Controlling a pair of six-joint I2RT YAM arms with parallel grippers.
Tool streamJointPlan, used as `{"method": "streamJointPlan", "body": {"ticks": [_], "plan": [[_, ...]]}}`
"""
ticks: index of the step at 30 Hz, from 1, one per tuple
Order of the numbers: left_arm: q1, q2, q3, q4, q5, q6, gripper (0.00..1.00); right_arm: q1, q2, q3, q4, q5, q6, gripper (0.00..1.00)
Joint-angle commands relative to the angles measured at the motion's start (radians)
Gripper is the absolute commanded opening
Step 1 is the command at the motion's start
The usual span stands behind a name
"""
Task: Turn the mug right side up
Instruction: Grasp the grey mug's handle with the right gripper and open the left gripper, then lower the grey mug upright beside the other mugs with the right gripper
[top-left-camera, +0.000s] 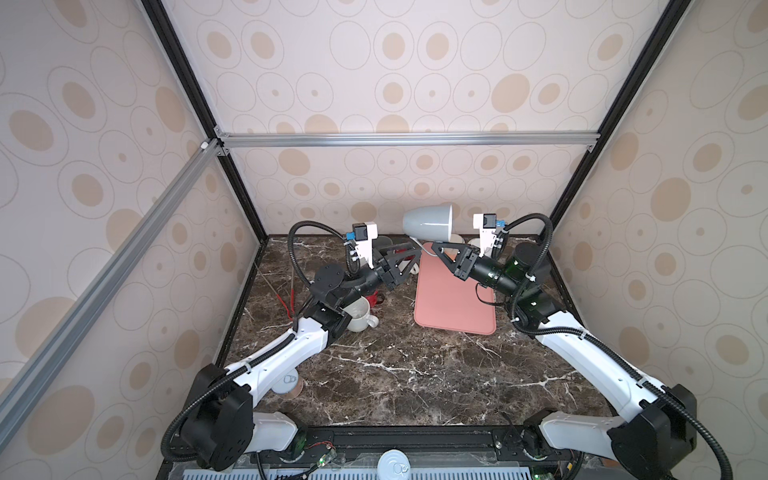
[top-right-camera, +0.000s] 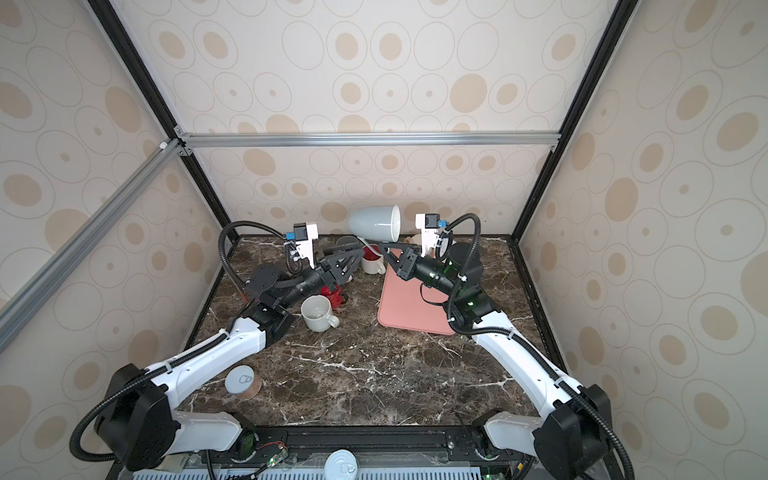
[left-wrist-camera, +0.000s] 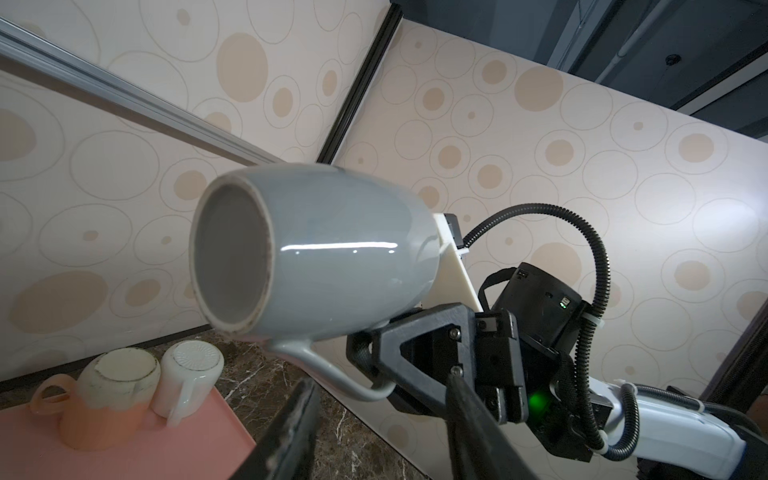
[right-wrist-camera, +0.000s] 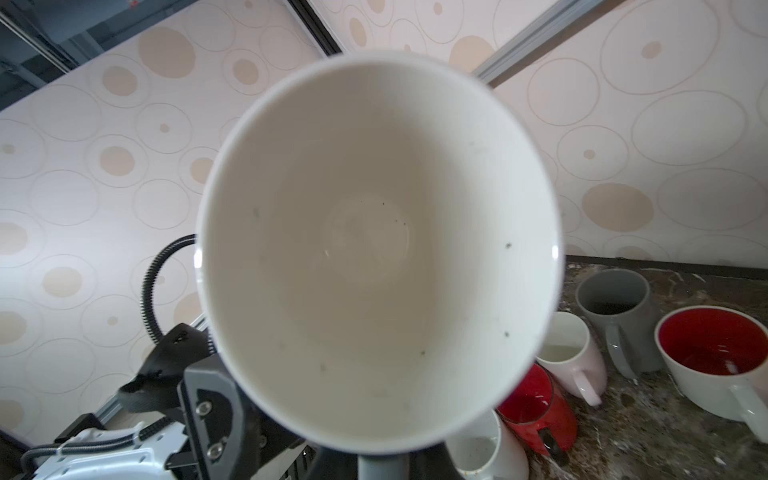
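You've got the glossy grey ceramic mug (top-left-camera: 428, 222) sideways mid-frame in both top views, its handle (left-wrist-camera: 328, 372) pinched in the right claw (top-left-camera: 436, 247). The left claw (top-left-camera: 411, 252) is spread, empty. Roll the wrist slowly till the rim faces up.

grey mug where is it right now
In both top views the grey mug hangs in the air at the back centre, on its side, held by its handle in the right gripper, about over the far end of the pink tray.

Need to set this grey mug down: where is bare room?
Bare: marble tabletop between cream mug, pink tray and can; also the tray's near half, under the right arm. Crowded: mugs left of the tray's far end; two upturned mugs on it.
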Motion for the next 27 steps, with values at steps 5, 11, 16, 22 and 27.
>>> {"method": "streamJointPlan", "body": {"ticks": [5, 11, 16, 22, 27], "plan": [[0.003, -0.155, -0.041, -0.292, -0.178, 0.278, 0.51, 0.0, -0.003, 0.126, -0.195, 0.094, -0.197, 0.0], [0.005, -0.233, -0.074, -0.433, -0.294, 0.403, 0.52, 0.001, 0.082, 0.211, -0.375, 0.152, -0.305, 0.0], [0.005, -0.266, -0.102, -0.464, -0.371, 0.446, 0.52, 0.021, 0.193, 0.311, -0.563, 0.239, -0.406, 0.0], [0.008, -0.233, -0.088, -0.517, -0.448, 0.489, 0.53, 0.061, 0.35, 0.448, -0.738, 0.32, -0.513, 0.0], [0.027, -0.188, -0.089, -0.511, -0.452, 0.495, 0.53, 0.1, 0.492, 0.557, -0.841, 0.351, -0.61, 0.0]]}}
